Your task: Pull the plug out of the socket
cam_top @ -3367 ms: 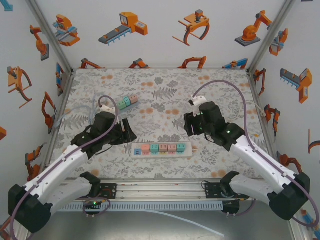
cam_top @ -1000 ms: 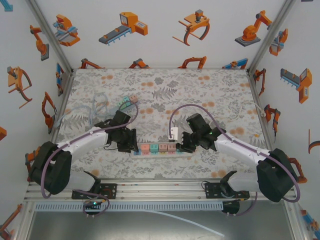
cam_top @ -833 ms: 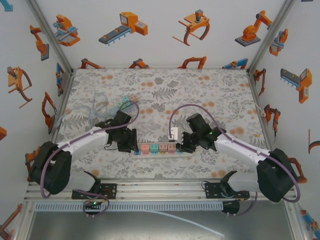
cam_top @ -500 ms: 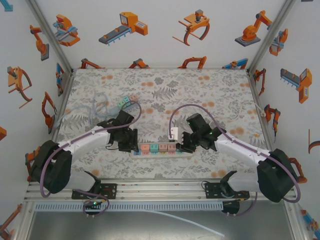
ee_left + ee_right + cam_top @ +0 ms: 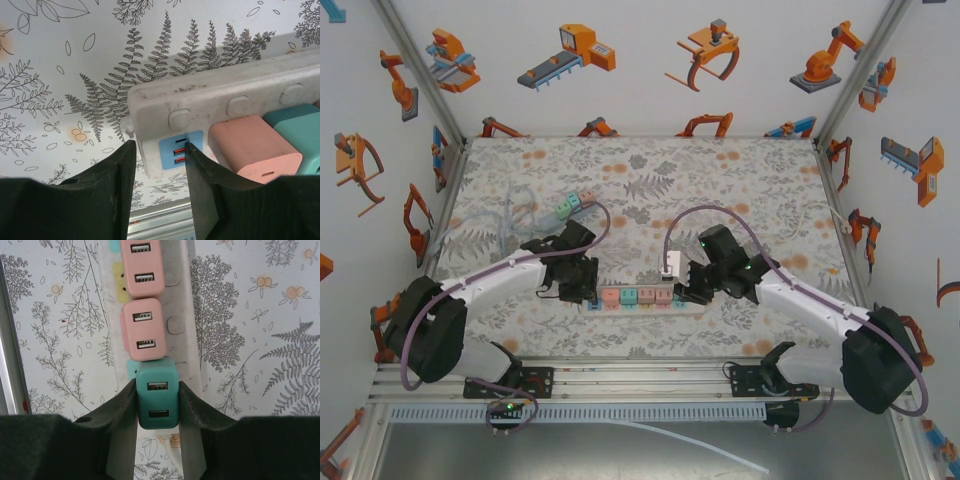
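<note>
A white power strip (image 5: 642, 309) lies across the near middle of the table with several coloured plugs in it. In the right wrist view my right gripper (image 5: 157, 384) is shut on the teal plug (image 5: 157, 397) at the strip's right end, one finger on each side. The plug stands over its socket (image 5: 131, 371). My left gripper (image 5: 159, 145) is shut on the strip's left end (image 5: 165, 100), its fingers (image 5: 122, 185) straddling the empty blue socket (image 5: 176, 147). From above, the left gripper (image 5: 582, 288) and right gripper (image 5: 688, 290) sit at opposite ends of the strip.
Two pink plugs (image 5: 142, 330) sit next to the teal one. A pink plug (image 5: 252, 147) and a teal one (image 5: 300, 125) stand right of the blue socket. Loose plug blocks (image 5: 570, 205) and a clear cable (image 5: 505, 215) lie at back left. A metal rail (image 5: 640, 380) runs along the near edge.
Both arms came down from above the table onto the strip's ends. Over the last second the left jaws stayed shut on the left end; the right grip on the teal plug held.
</note>
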{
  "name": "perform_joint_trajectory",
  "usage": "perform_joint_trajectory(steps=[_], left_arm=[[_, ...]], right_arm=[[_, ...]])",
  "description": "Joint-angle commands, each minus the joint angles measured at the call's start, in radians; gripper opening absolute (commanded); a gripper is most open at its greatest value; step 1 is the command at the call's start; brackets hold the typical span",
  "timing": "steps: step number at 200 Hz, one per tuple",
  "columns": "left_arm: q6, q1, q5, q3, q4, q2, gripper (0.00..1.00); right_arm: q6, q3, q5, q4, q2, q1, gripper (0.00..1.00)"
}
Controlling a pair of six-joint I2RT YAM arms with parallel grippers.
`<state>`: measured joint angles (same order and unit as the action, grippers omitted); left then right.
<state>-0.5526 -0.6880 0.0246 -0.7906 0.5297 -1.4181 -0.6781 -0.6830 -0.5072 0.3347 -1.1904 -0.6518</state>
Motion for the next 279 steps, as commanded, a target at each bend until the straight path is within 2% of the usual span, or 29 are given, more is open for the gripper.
perform_joint_trajectory(steps=[1,38,55,80,108,134,159,185,201,215,245,279], left_arm=[[-0.004,-0.012,-0.128,0.067,0.062,-0.058,0.45],[0.026,0.004,-0.102,-0.022,0.109,0.014,0.47],[0.043,0.030,-0.072,-0.074,0.126,0.052,0.52],[0.067,0.078,-0.014,-0.135,0.118,0.127,0.62],[0.159,0.082,0.070,-0.192,0.076,0.225,0.68],[0.251,0.054,0.209,-0.187,-0.028,0.324,0.78],[0.288,0.029,0.308,-0.171,-0.121,0.399,0.88],[0.300,0.015,0.356,-0.164,-0.165,0.444,0.95],[0.302,0.013,0.368,-0.151,-0.184,0.464,1.00],[0.303,0.012,0.361,-0.136,-0.195,0.472,0.97],[0.302,0.012,0.346,-0.122,-0.194,0.467,0.97],[0.300,0.009,0.336,-0.116,-0.195,0.449,0.97]], right_arm=[[0.032,-0.029,-0.080,-0.072,0.058,0.001,0.14],[0.138,-0.047,-0.079,-0.070,0.123,0.025,0.14],[0.241,-0.066,-0.075,-0.076,0.141,0.038,0.14],[0.532,-0.116,0.049,-0.113,0.124,0.070,0.11],[0.869,-0.211,0.111,-0.113,0.054,0.147,0.13],[1.117,-0.260,0.075,-0.136,-0.023,0.236,0.12],[1.298,-0.229,0.113,-0.203,-0.069,0.281,0.12],[1.416,-0.150,0.205,-0.233,-0.086,0.314,0.13],[1.488,-0.072,0.220,-0.285,-0.091,0.346,0.12],[1.524,-0.010,0.207,-0.333,-0.103,0.366,0.12],[1.495,0.052,0.208,-0.358,-0.145,0.371,0.14],[1.490,0.093,0.190,-0.420,-0.199,0.371,0.20]])
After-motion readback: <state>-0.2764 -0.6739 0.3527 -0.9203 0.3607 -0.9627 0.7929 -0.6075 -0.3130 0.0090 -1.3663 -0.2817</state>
